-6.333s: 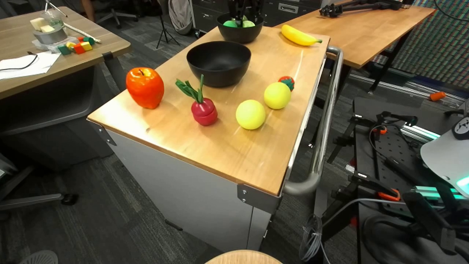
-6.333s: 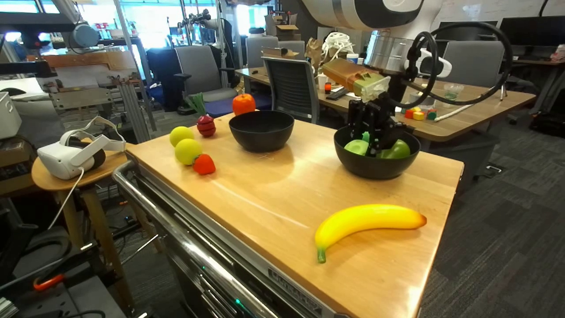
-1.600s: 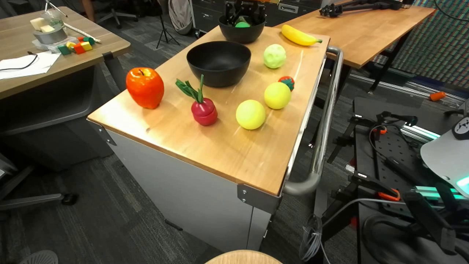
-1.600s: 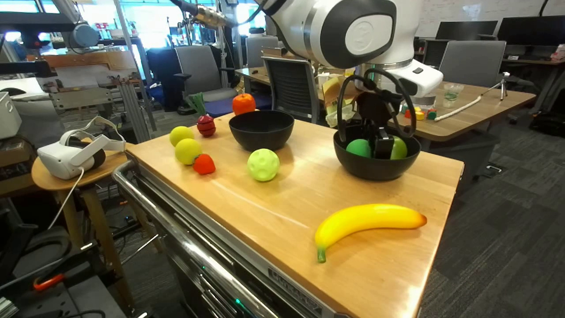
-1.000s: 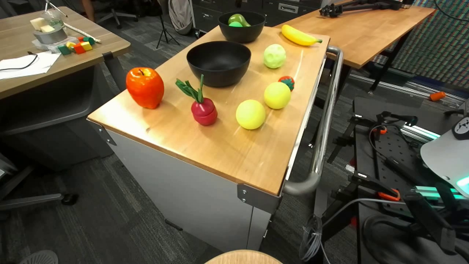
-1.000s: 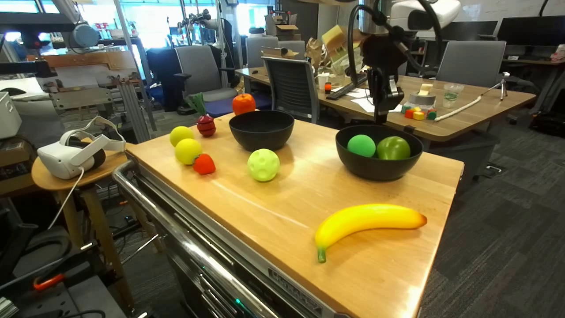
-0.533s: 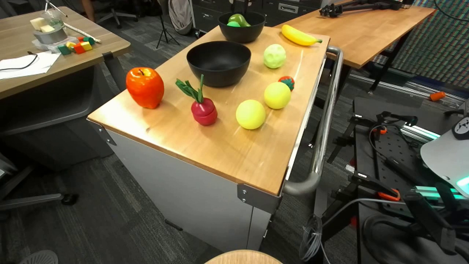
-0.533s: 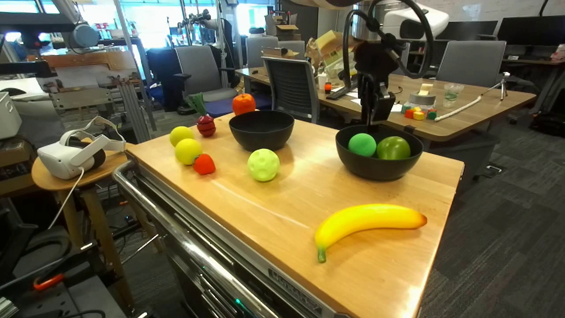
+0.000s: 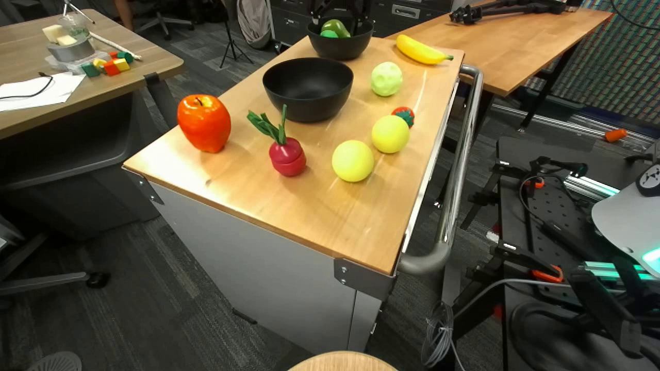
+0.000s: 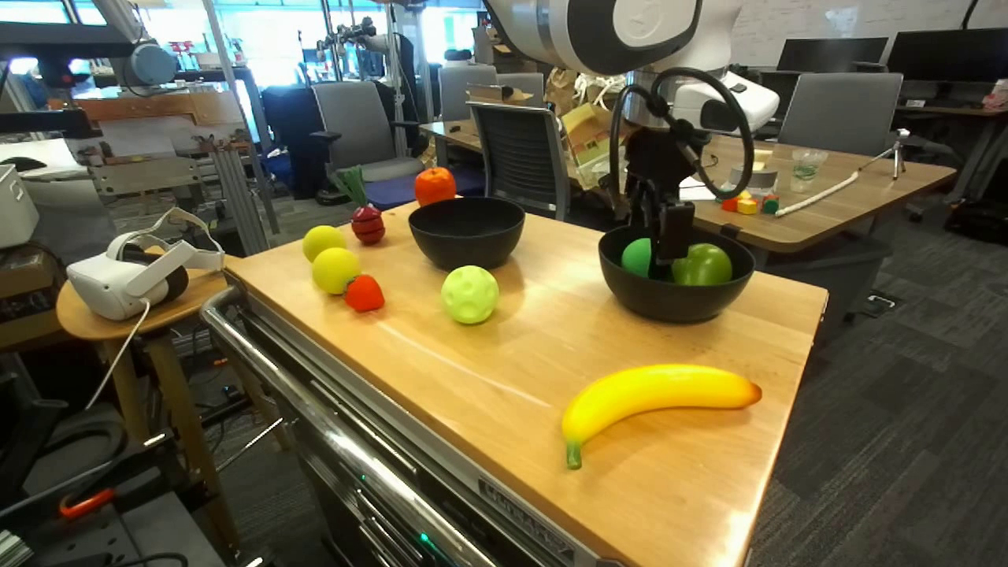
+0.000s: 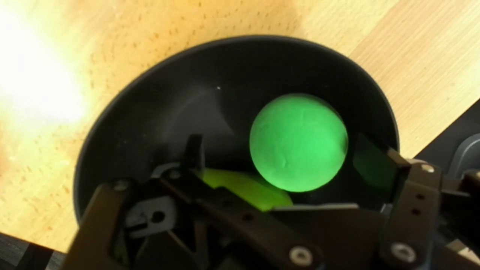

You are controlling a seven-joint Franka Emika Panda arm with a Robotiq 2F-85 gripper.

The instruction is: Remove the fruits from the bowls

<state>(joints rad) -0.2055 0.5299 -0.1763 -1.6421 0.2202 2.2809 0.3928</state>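
A black bowl [image 10: 677, 305] holds a green ball [image 10: 635, 257] and a darker green pear-like fruit [image 10: 702, 264]; both also show in an exterior view. In the wrist view the ball [image 11: 299, 142] lies between my spread fingers, and the fruit [image 11: 247, 189] is partly hidden behind the left finger. My gripper [image 11: 285, 155] is open, with its fingers reaching into the bowl and a gap visible on both sides of the ball. A second black bowl [image 9: 309, 105] stands beside it and looks empty. A pale green dimpled ball [image 10: 470, 294] lies on the wooden top.
A banana [image 10: 661, 390] lies near the first bowl. Two yellow balls [image 9: 352, 161] and a strawberry [image 9: 403, 115] lie near the metal handrail [image 9: 459, 170]. A red radish-like vegetable [image 9: 287, 156] and a red-orange apple [image 9: 204, 122] stand beyond the second bowl.
The pale green ball has gone from the bowl to the wooden top since the oldest frames. My gripper rose out of the bowl, then over the last half second came down around the green ball.
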